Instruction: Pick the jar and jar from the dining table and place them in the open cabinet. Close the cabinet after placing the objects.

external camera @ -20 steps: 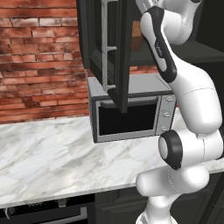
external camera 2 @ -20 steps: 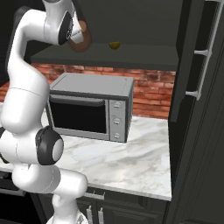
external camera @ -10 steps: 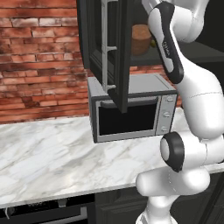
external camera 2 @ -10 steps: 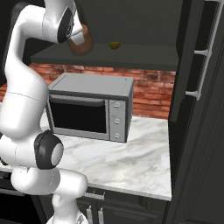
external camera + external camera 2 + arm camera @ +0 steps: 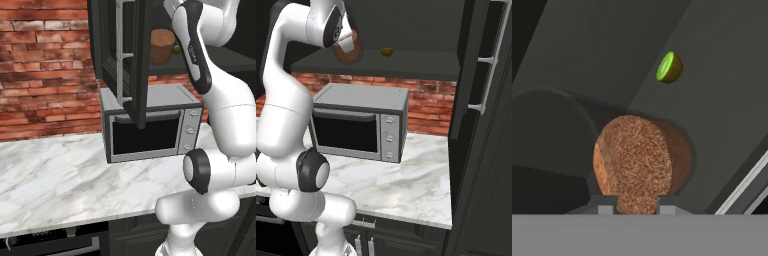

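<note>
A clear jar [image 5: 639, 162] with reddish-brown grainy filling sits between my two finger tips, and my gripper [image 5: 632, 205] is shut on it. The jar [image 5: 162, 46] hangs tilted inside the open black cabinet [image 5: 131, 60], just above its inner shelf [image 5: 406, 62]. From the right, the jar [image 5: 352, 47] shows below my hand at the shelf's left end. The dining table is out of view.
A small halved kiwi [image 5: 387, 51] lies on the shelf right of the jar. A steel microwave [image 5: 361, 122] stands under the cabinet on the marble counter [image 5: 55, 180]. The cabinet's doors [image 5: 481, 100] stand open, with long silver handles [image 5: 491, 60].
My hand has carried the jar slightly deeper into the cabinet and a little lower toward the shelf. The forearm has swung right in the left base view.
</note>
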Robot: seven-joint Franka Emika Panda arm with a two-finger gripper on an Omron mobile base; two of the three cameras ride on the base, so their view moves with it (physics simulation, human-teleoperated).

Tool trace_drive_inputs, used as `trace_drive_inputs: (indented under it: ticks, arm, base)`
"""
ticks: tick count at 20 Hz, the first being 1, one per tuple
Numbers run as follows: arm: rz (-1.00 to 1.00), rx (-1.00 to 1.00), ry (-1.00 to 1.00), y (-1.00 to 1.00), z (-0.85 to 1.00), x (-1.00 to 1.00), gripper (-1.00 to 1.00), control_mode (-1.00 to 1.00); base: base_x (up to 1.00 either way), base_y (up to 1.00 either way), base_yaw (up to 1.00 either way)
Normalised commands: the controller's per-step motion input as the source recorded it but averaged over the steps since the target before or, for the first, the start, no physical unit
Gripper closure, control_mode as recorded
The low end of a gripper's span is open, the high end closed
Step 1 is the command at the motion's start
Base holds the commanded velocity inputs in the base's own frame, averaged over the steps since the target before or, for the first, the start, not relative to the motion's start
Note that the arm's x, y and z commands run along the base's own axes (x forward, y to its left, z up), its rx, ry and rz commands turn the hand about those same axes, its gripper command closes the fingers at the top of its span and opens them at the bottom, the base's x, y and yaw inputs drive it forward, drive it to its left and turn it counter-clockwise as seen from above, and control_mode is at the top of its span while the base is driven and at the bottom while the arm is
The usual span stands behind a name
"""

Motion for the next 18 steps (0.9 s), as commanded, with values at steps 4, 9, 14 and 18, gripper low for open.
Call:
trace_drive_inputs:
  ticks: [4,9,14,18]
  arm:
    - [0.02,0.0,0.0,0.17,-0.2,0.14,-1.0,-1.0]
    - [0.05,0.06,-0.05,0.11,-0.01,0.1,-1.0,-1.0]
    - [0.08,0.1,-0.14,0.0,0.01,0.0,-1.0,-1.0]
    - [0.07,0.07,-0.12,0.0,0.06,0.0,-1.0,-1.0]
  base:
    - [0.0,0.0,0.0]
    - [0.0,0.0,0.0]
    - [0.0,0.0,0.0]
    - [0.0,0.0,0.0]
